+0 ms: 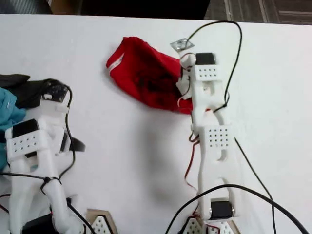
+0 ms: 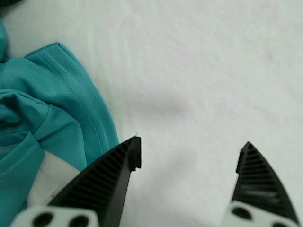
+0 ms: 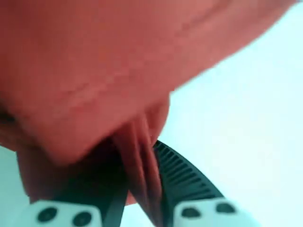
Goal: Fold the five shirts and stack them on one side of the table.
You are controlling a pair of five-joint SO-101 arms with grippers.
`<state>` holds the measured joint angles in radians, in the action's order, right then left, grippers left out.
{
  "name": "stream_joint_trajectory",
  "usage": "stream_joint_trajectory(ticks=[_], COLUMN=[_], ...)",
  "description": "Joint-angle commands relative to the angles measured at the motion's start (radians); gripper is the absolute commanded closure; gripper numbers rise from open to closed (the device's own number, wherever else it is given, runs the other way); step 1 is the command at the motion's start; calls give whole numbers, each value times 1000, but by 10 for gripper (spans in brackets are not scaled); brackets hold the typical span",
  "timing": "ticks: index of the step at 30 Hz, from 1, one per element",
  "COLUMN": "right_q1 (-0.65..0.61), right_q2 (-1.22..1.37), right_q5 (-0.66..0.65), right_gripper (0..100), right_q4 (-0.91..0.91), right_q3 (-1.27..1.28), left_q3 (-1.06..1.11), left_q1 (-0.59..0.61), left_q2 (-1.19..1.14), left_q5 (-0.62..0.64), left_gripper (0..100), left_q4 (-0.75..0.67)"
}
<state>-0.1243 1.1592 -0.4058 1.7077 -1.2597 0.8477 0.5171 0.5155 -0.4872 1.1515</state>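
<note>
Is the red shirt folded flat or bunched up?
Bunched, not folded: the red shirt lies crumpled on the table, its cloth pinched between the right gripper's fingers.

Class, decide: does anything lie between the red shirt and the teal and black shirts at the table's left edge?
The left arm stands beside the teal shirt and black shirt; nothing else visible blocks the red shirt.

A red shirt (image 1: 146, 78) with white trim, a teal shirt (image 2: 47, 109), black cloth (image 1: 24, 90), white table (image 1: 122, 156).

White table (image 1: 273, 73) w/ dark strip (image 1: 146, 7) beyond far edge, grey tiled floor (image 1: 287, 9) top rt
</note>
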Motion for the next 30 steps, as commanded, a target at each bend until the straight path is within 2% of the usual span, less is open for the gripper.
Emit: stream_joint_trajectory(ticks=[1,9,19,28,30], right_q1=[24,-88,-381,-452,-469], right_q2=[-251,-722,-963,-1141,-1175], right_q5=[9,6,5,-51,-55], right_gripper=[978,978,978,971,926], right_q4=[10,-51,1,1,1], right_q3=[71,459,566,798,821], left_q3=[-4,-4,-15,-104,-110], left_q1=[-6,-9,-5,84,74], left_q2=[31,31,35,31,31], left_q5=[-9,-6,-2,43,43], left_gripper=[665,665,665,665,665], left_q4=[-35,-55,-55,-46,-46])
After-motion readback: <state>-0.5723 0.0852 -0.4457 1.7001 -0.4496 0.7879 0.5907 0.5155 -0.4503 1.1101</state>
